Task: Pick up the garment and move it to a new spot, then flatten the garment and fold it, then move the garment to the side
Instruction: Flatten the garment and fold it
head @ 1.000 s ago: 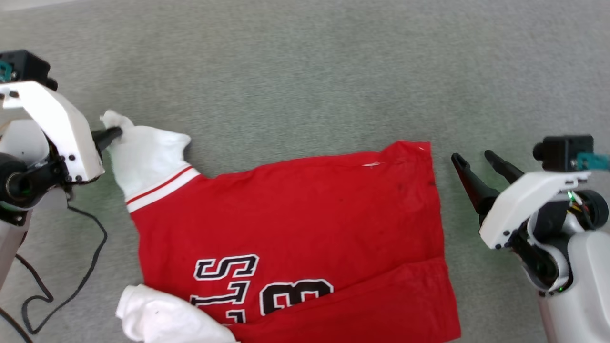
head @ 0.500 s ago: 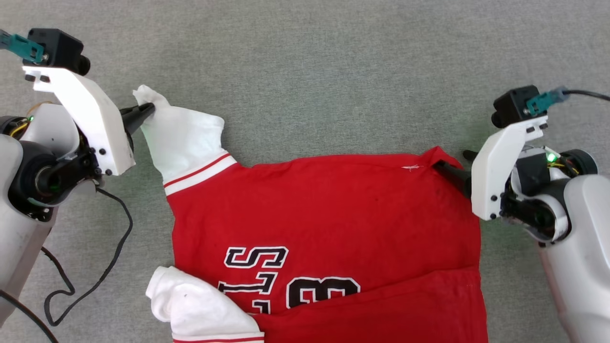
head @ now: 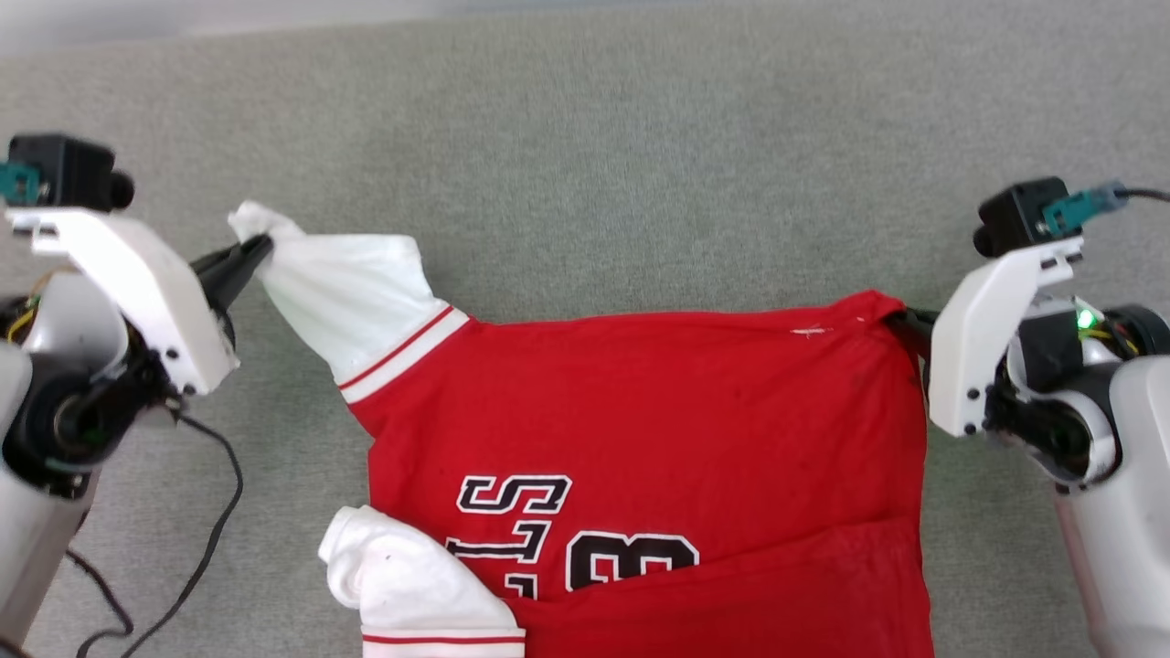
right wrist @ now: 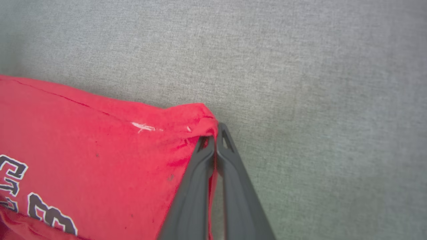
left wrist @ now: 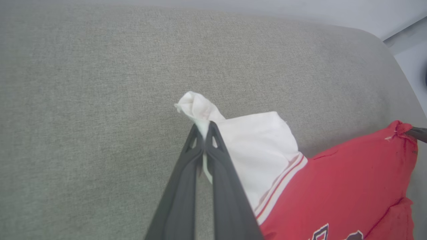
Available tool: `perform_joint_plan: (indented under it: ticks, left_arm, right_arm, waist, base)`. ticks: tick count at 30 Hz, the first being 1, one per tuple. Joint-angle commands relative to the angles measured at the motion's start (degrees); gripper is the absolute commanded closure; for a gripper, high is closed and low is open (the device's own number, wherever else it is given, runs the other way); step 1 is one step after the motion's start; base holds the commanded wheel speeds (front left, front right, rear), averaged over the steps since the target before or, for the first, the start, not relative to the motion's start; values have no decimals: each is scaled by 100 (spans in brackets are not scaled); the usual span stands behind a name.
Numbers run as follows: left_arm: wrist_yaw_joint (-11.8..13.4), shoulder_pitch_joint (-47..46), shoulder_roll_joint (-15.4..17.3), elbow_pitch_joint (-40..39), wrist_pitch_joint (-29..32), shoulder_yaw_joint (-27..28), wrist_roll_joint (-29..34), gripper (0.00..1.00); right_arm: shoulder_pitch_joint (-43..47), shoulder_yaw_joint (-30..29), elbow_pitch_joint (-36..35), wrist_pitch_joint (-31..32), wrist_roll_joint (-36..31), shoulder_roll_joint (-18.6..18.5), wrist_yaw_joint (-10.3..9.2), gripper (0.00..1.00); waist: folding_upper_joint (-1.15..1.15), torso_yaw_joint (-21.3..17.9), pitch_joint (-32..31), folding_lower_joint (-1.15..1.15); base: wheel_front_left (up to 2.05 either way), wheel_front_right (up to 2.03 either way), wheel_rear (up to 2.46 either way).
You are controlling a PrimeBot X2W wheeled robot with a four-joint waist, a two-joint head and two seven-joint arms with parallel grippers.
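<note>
Head view: garment point(head: 640, 402) pinched between left claw point(head: 259, 248), right claw point(head: 903, 320).

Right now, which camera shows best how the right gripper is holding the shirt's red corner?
The right wrist view: close up, the right gripper is shut on the garment at its red corner. The head view hides most of it behind the white wrist mount; the left wrist view catches a dark fingertip at the corner.

Indoors, room type unclear: a grey-green upholstered cushion point(left wrist: 100, 66), rounded corner point(left wrist: 373, 43) at 2 o'clock, pale smooth surface point(left wrist: 350, 11) beyond.
</note>
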Motion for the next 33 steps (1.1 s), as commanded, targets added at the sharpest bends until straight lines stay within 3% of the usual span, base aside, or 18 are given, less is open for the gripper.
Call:
perform_joint_plan:
  ticks: [1,9,16,21,22,24,25,26,28,29,33]
  left_arm:
    - [58,262,74,-84,-138,90,-60,100]
    - [618,2201,294,-1010,-1011,435,-270,100]
    - [1003,3597,175,-1436,-1414,506,-555,100]
    - [1123,4290,-85,-1468,-1617,455,-783,100]
    - [1133,4378,-116,-1440,-1631,427,-801,100]
    - [1090,4470,-229,-1389,-1671,372,-840,100]
    - [1044,4493,-282,-1358,-1663,324,-845,100]
    - [1015,4495,-327,-1311,-1671,287,-840,100]
    - [964,4453,-421,-1209,-1742,244,-806,19]
    - [927,4446,-461,-1157,-1753,216,-795,0]
    - [835,4336,-503,-1085,-2073,248,-571,0]
  right_arm:
    - [221,-71,-107,-61,-8,-27,-3,100]
    - [1612,-459,-822,-265,-131,87,-3,100]
    - [2527,-665,-815,-508,-122,286,-3,100]
    - [2964,-790,-663,-713,-125,419,-3,100]
    - [3033,-800,-628,-751,-141,438,-3,91]
    - [3164,-791,-550,-794,-119,507,-3,51]
    - [3220,-787,-520,-815,-108,521,-3,0]
    - [3281,-782,-487,-857,-103,536,-3,0]
    - [3391,-766,-445,-923,-69,598,-2,0]
    - [3429,-754,-456,-983,-113,582,-5,0]
    - [3576,-733,-670,-1211,-128,520,-5,0]
  waist:
    - [0,37,-257,0]
    - [0,162,-871,0]
    - [0,164,-1121,0]
    - [0,129,-1193,0]
    - [0,130,-1198,0]
    - [0,132,-1205,0]
    - [0,133,-1207,0]
    - [0,134,-1210,0]
    - [0,131,-1222,0]
    - [0,126,-1235,0]
    - [0,124,-1313,0]
  base:
    - [0,0,0]
    - [0,0,0]
    - [0,0,0]
    - [0,0,0]
    - [0,0,0]
    - [0,0,0]
    - [0,0,0]
    - [0,0,0]
    - [0,0,0]
    - [0,0,0]
    - [0,0,0]
